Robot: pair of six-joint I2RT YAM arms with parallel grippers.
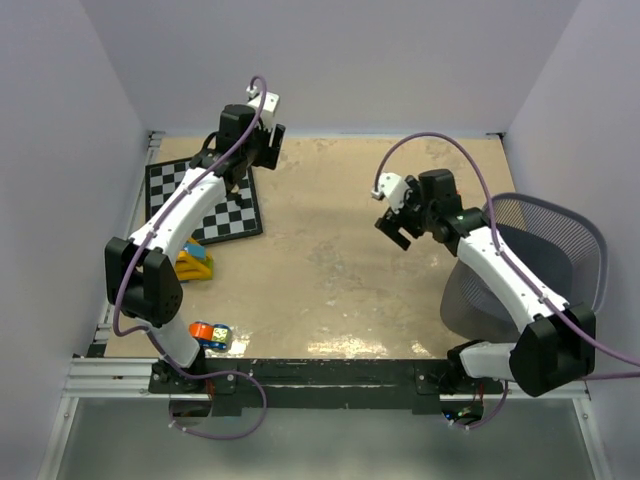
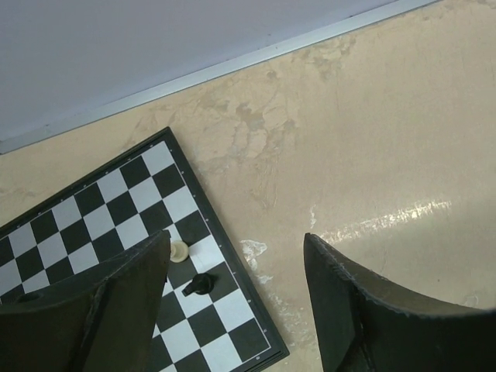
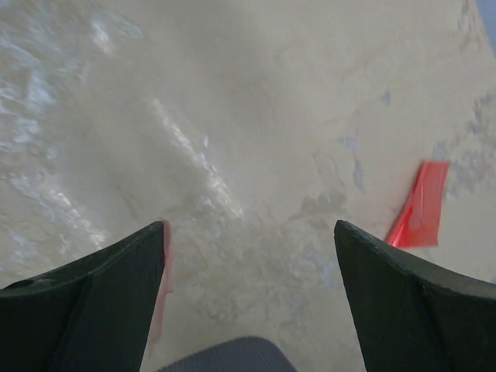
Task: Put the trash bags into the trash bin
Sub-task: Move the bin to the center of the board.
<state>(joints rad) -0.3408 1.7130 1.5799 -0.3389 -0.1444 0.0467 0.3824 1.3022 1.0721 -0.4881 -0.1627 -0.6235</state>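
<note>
Hanging over the right half of the desk, the right hand has its two dark fingers spread wide with nothing between them, only bare beige surface below. The trash bags show only in the right wrist view. One red-orange strip of film lies flat on the desk beyond the finger on the right of that view, apart from it. A second thin sliver of the same film runs along the inner edge of the other finger. Whether it touches that finger, and whether the two pieces belong to one bag, cannot be told. A rounded dark grey shape sits at the bottom edge of that view.

The trash bin, grey wire mesh, sits at the desk's right edge toward the near right corner, with the right arm crossing above it. Whether it stands upright or is tipped is unclear.

The left hand is over the far left corner, its fingers also wide apart and gripping nothing. Below it lies a chessboard, its right edge beneath the gap. A white piece and a black piece rest on the board just beside one finger. Along the left edge sit a yellow and blue toy and, nearer the near edge, an orange and blue toy.
</note>
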